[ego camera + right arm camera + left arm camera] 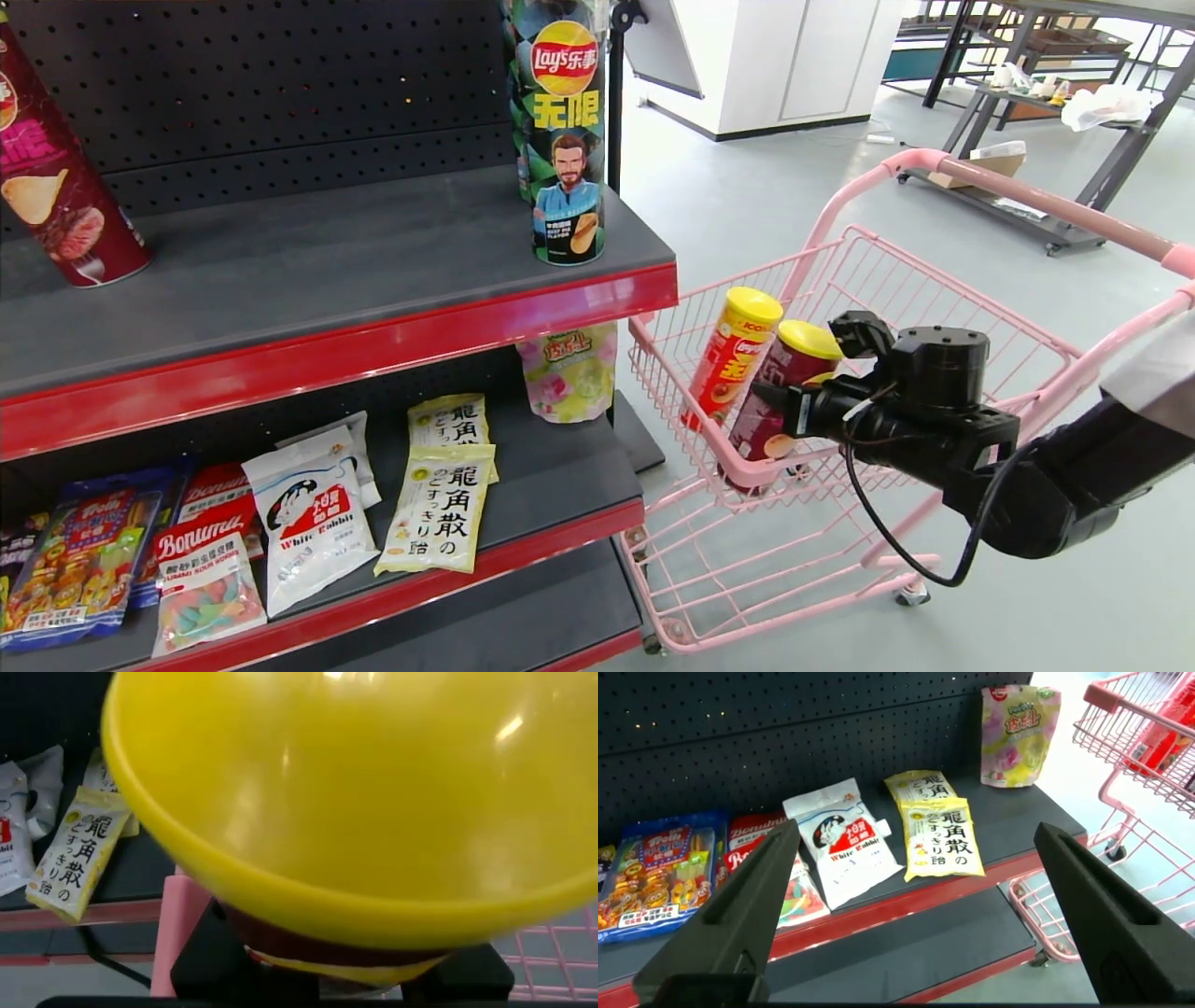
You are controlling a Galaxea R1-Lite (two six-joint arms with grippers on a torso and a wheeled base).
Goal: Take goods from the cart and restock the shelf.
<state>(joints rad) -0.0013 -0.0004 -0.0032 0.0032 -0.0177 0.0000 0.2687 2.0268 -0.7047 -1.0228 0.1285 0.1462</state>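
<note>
My right gripper [786,403] pinches the maroon chips can [758,441] in the pink cart [1027,199] at 3 o'clock; left gripper [915,833] spread.

Open room on the grey upper shelf board [308,266] between the dark red chip tube [56,201] and the tall green chip tube [565,140]; the pink wire cart [1027,200] stands just beside its end.

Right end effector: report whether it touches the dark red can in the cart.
It touches it. In the head view the right end effector overlaps the dark red can; the right wrist view shows the can held between its fingers.
</note>
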